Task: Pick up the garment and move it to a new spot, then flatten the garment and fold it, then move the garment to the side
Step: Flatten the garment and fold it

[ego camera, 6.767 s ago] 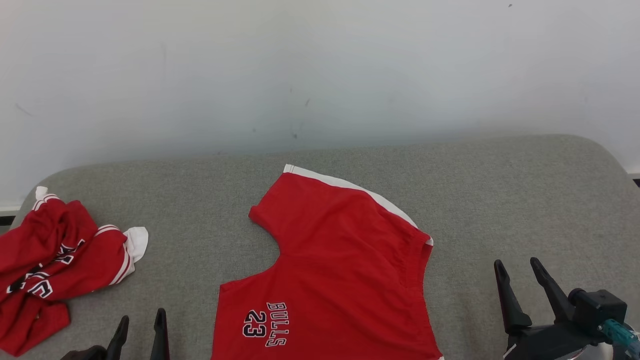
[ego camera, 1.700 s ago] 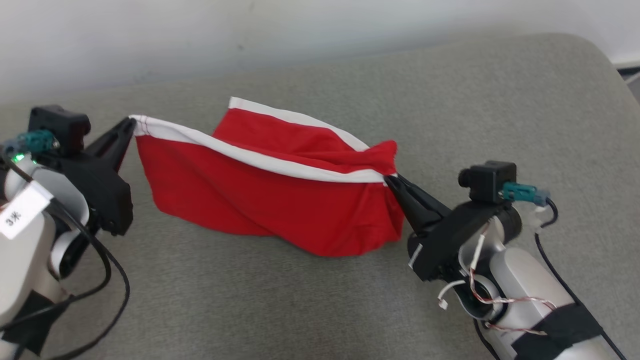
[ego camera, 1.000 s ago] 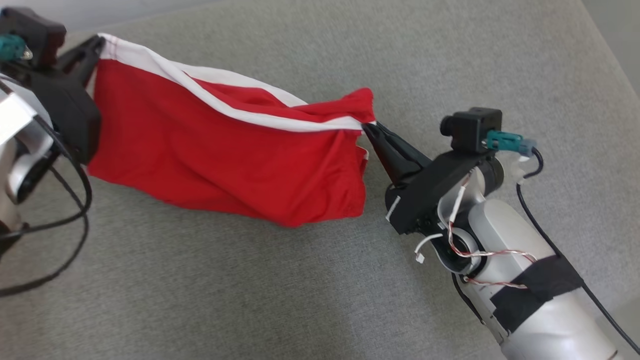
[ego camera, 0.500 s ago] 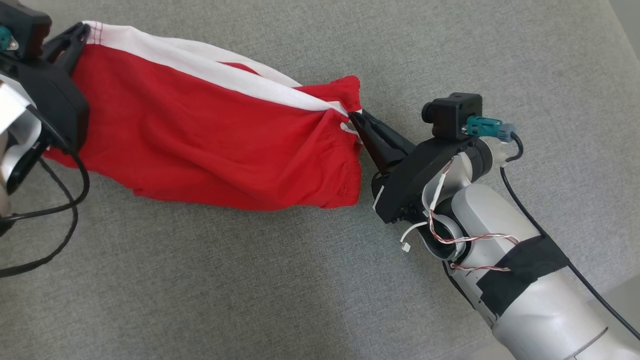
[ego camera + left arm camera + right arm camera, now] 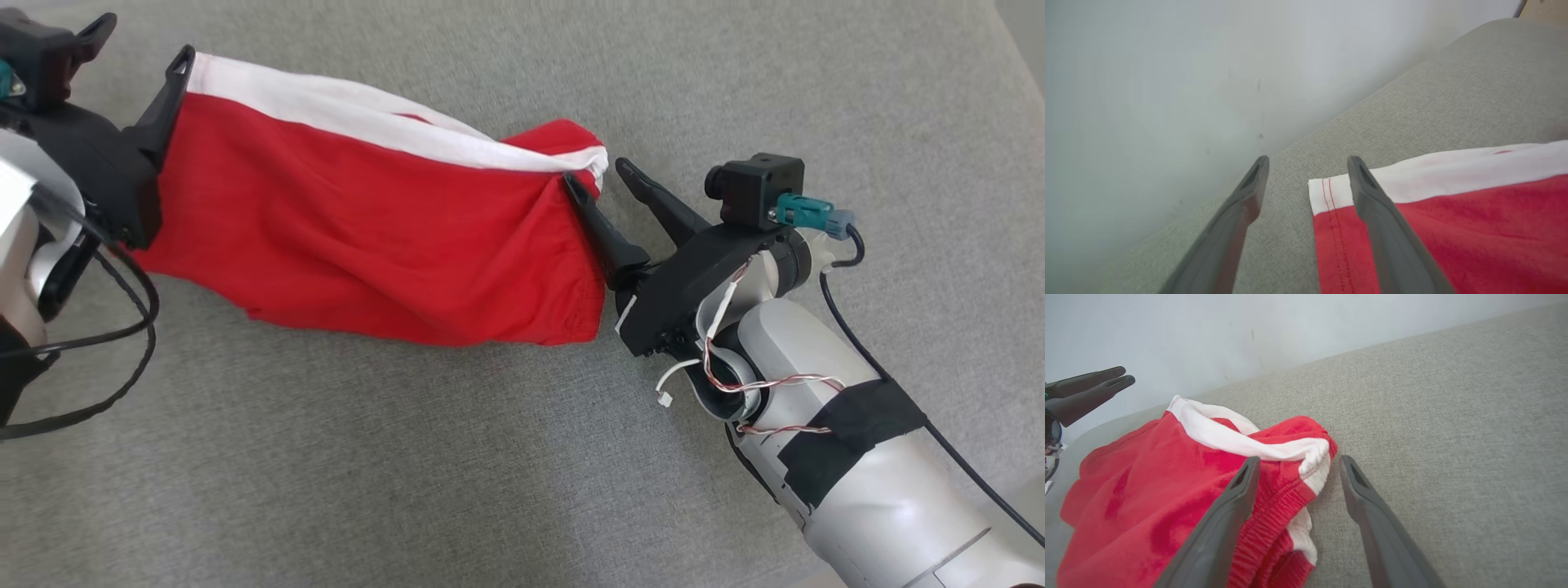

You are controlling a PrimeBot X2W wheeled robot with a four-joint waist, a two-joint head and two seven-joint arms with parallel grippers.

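The garment (image 5: 359, 237), red shorts with a white side stripe, lies folded over and wrinkled on the grey padded surface (image 5: 408, 474). My left gripper (image 5: 140, 45) stands open at its left end, one finger over the white corner. In the left wrist view that corner of the garment (image 5: 1453, 220) lies loose beside the open left gripper (image 5: 1308, 160). My right gripper (image 5: 596, 173) is open at the bunched right end. The right wrist view shows the right gripper (image 5: 1299, 459) straddling the crumpled waistband of the garment (image 5: 1147, 490), gripping nothing, with the left gripper (image 5: 1128, 375) at the far left.
The grey surface (image 5: 1453, 416) stretches wide to the right and in front of the garment. A pale wall (image 5: 1147, 81) rises behind its far edge. Black cables (image 5: 122, 343) hang from my left arm over the surface.
Both grippers have opened and let go of the garment's two ends. The cloth now lies folded and wrinkled on the surface, and the head camera has shifted slightly.
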